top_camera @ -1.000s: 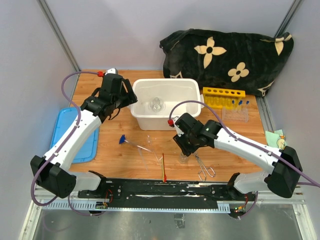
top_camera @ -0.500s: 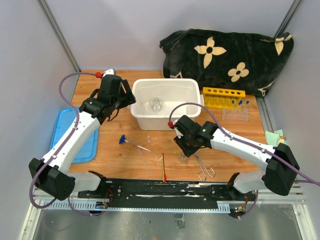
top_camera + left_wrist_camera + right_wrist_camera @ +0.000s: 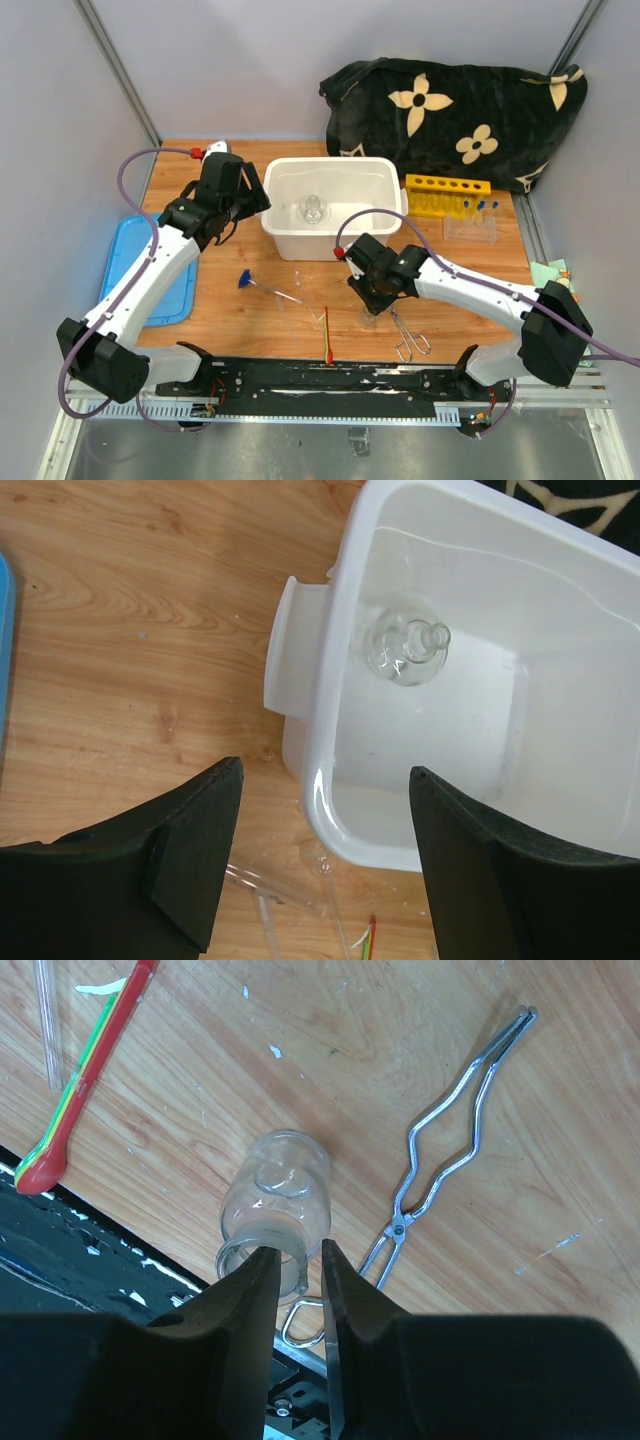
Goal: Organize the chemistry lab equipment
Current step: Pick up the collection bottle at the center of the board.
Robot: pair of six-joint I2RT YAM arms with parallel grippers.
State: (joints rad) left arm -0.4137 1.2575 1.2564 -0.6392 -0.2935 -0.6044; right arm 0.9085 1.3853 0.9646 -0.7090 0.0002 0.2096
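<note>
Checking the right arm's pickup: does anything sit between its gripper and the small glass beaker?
Nothing visible does. The right gripper is at the rim of the small glass beaker; the metal tongs lie beside it, not between.

- No lettering, number, label or brand mark can be read in any of the views.
- The black cloth, at 1 o'clock on the table, carries only cream flower shapes and no letters.
- The yellow holed tube rack, at 3 o'clock from the white tub, shows a plain face with no legible marking.
</note>
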